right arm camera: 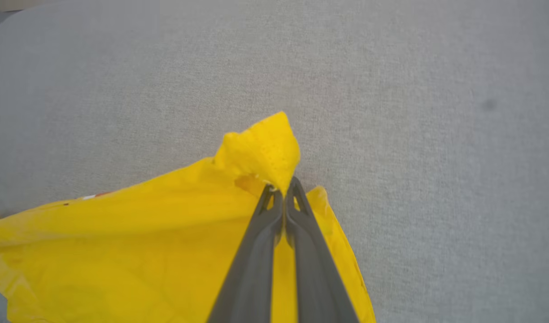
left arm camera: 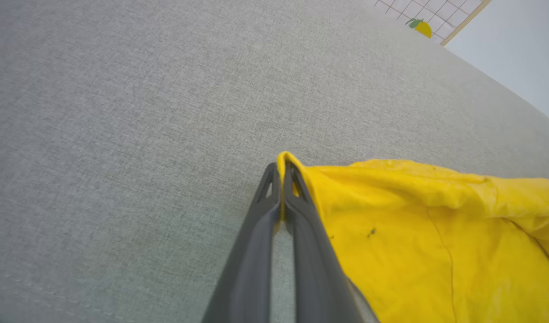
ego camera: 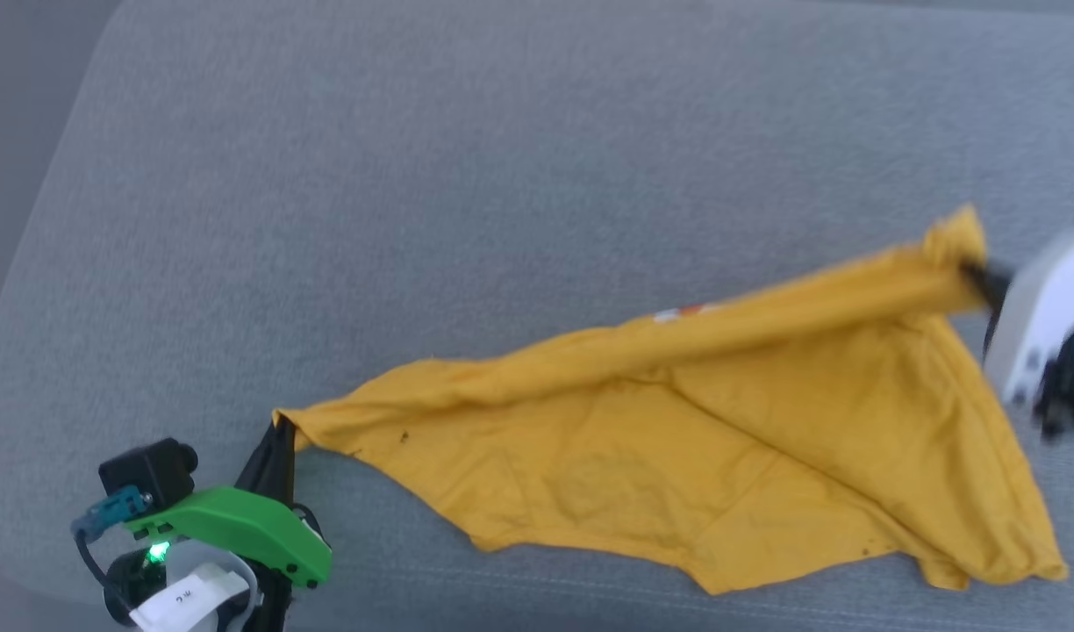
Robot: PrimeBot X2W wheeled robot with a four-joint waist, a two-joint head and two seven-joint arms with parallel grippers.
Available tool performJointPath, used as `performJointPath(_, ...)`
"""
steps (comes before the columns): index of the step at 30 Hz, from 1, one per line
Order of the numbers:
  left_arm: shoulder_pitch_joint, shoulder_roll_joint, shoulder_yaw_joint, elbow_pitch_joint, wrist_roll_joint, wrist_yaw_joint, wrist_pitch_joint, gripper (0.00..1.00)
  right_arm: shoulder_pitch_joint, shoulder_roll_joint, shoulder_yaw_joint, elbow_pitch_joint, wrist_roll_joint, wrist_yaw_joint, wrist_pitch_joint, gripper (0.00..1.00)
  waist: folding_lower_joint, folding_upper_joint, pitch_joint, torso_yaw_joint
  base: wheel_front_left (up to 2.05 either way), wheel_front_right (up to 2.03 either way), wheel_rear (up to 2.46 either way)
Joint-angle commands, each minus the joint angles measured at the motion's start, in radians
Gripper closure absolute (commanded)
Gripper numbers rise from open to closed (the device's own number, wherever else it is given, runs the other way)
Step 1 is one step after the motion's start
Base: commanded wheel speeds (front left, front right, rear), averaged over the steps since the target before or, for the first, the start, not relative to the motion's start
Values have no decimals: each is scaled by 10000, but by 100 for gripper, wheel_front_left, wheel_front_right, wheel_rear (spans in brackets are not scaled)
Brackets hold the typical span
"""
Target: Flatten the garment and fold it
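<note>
The garment [ego camera: 695, 448], a bright yellow T-shirt, hangs stretched between my two grippers over the grey surface, its lower part draping onto it. A sliver of white and red print [ego camera: 677, 312] peeks out along the taut upper edge. My left gripper [ego camera: 278, 434] is shut on the shirt's left corner; in the left wrist view yellow cloth [left arm camera: 391, 224] is pinched between the closed fingertips of that gripper [left arm camera: 281, 168]. My right gripper [ego camera: 976, 274] is shut on the right corner, and in the right wrist view a bunch of fabric [right arm camera: 261, 152] sticks out past its closed tips [right arm camera: 283, 190].
A grey fabric-covered surface [ego camera: 414, 175] stretches wide behind and to the left of the shirt. Its rounded left edge [ego camera: 37, 219] drops away. In the left wrist view a checked sheet with a lemon picture [left arm camera: 420, 24] lies past the far corner.
</note>
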Motion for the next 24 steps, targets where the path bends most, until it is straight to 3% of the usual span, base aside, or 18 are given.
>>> performJointPath(1, 150, -64, 1, -37, -5, 78, -27, 100, 661, 188, -89, -320, 179, -11, 20, 100, 0, 0, -1307, -997, 0, 0, 0)
performJointPath(7, 560, -218, -107, -4, -118, 216, 35, 100, 3522, 1134, -415, -1577, 770, -11, -104, 100, 0, 0, -1759, -1298, 0, 0, 0)
performJointPath(14, 561, -336, -344, 162, -376, -84, 261, 100, 5025, 1499, -78, -1591, 1126, -11, -131, 100, 0, 0, -1585, -1213, 0, 0, 0)
performJointPath(18, -337, -122, -444, 463, -683, -722, 812, 100, 4271, 1479, 259, -1373, 1113, -11, 394, 100, 0, 0, -1044, -1104, 0, 0, 0)
performJointPath(21, -1806, 181, -377, 949, -972, -1293, 1466, 100, 2796, 1296, 301, -1144, 1030, -11, 1173, 100, 0, 0, -507, -1017, 0, 0, 0)
performJointPath(24, -3454, 592, -321, 1586, -894, -1593, 2021, 100, 859, 907, 420, -697, 791, -11, 1925, 100, 0, 0, -37, -1075, 0, 0, 0)
